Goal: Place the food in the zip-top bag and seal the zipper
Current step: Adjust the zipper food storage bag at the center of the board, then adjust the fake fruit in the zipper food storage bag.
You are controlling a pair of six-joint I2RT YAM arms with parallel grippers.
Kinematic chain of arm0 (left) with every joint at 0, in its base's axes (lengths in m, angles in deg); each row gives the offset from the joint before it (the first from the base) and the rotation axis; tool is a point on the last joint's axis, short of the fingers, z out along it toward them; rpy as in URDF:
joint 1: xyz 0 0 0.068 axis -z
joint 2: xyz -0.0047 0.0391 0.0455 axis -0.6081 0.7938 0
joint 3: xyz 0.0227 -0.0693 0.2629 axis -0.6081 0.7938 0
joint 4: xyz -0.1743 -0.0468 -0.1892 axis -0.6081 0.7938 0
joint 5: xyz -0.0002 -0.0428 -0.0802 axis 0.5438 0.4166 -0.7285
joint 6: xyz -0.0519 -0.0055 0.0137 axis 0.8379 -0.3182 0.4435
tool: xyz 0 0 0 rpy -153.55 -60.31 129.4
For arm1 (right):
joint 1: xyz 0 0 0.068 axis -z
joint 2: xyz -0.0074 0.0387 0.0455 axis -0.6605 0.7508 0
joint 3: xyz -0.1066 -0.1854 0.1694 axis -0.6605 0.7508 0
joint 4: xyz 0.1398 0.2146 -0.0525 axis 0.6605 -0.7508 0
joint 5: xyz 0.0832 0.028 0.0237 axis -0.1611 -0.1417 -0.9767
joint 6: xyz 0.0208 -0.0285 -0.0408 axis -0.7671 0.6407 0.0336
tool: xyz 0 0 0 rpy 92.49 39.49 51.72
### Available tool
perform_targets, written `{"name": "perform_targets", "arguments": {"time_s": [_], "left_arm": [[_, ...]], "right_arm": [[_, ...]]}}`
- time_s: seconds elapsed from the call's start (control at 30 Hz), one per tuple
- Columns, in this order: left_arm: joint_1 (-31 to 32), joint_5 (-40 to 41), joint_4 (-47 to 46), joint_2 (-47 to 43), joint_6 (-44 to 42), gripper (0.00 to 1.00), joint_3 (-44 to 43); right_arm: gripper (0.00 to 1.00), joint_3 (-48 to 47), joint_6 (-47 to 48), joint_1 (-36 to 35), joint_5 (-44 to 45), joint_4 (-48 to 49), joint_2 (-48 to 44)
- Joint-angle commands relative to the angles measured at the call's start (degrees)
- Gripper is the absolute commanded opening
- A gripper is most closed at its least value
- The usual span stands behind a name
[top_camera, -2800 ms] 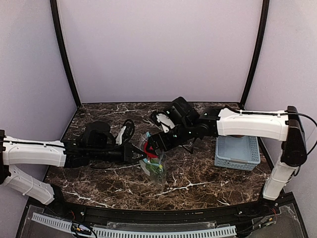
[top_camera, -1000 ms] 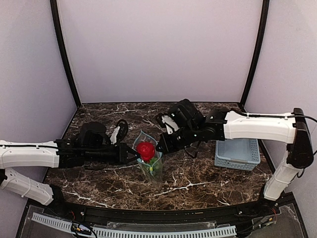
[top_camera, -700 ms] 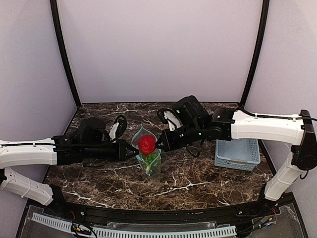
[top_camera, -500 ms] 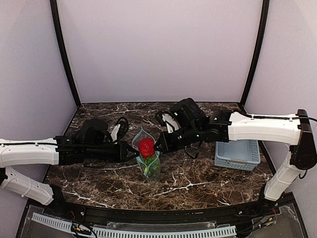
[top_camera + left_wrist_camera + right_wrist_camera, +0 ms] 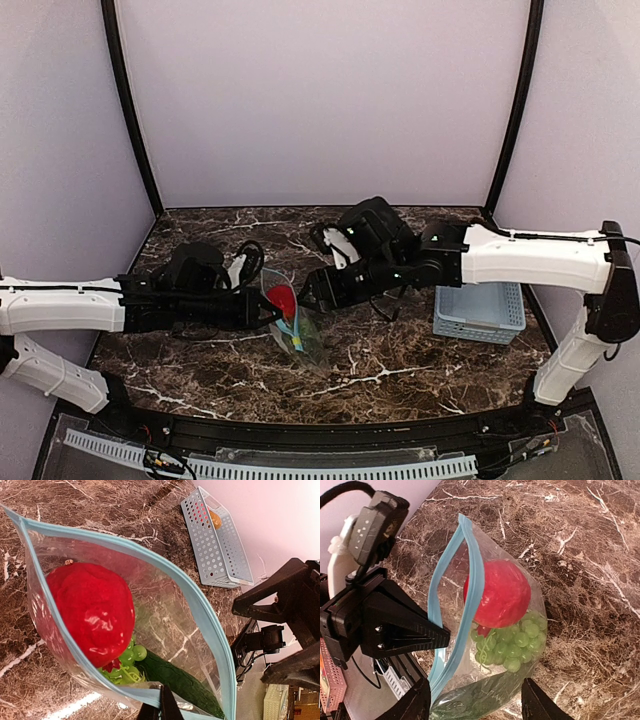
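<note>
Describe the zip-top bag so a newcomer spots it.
On the dark marble table, look centre, left of the light-blue basket. The clear bag stands out by its teal zipper edge and the red fruit and green grapes inside.

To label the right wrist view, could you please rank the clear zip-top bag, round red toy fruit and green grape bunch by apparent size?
Largest: the clear crinkly zip-top bag, which holds both others.
Then the round red toy fruit and the green grape bunch: they look about alike, so I leave them unranked.
</note>
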State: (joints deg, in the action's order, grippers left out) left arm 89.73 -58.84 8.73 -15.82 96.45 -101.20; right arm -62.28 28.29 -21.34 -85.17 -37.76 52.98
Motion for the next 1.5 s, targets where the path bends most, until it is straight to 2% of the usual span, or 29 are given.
{"name": "perform_targets", "arguments": {"time_s": [0.0, 0.17, 0.37, 0.57, 0.73, 1.1, 1.47], "left_arm": [[-0.2, -0.3, -0.1, -0.4, -0.1, 0.01, 1.1], [-0.3, 0.1, -0.1, -0.8, -0.2, 0.01, 1.4], [-0.3, 0.5, -2.2, -2.7, -1.0, 0.01, 2.1], [-0.2, 0.4, -3.3, -3.4, -1.0, 0.01, 2.7], [-0.2, -0.1, -3.8, -3.3, -0.9, 0.01, 3.0], [-0.3, -0.3, -3.6, -3.3, -0.8, 0.01, 2.9], [-0.4, -0.3, -3.8, -3.1, -0.9, 0.01, 2.8]], "right_arm": [[0.59, -4.3, 1.7, -1.6, 3.9, -2.6, -0.8], [0.44, -7.6, 2.6, -2.7, 2.6, -2.8, 1.6], [0.33, -12.2, 4.0, -3.2, -1.4, -1.4, 5.7], [0.30, -15.6, 4.4, -3.2, -2.0, -1.0, 10.4], [0.29, -19.3, 1.1, -2.6, -0.2, -3.9, 14.6], [0.23, -26.9, 0.7, -2.4, 9.8, -12.1, 22.7], [0.23, -27.2, 0.1, -2.1, 12.0, -14.1, 28.4]]}}
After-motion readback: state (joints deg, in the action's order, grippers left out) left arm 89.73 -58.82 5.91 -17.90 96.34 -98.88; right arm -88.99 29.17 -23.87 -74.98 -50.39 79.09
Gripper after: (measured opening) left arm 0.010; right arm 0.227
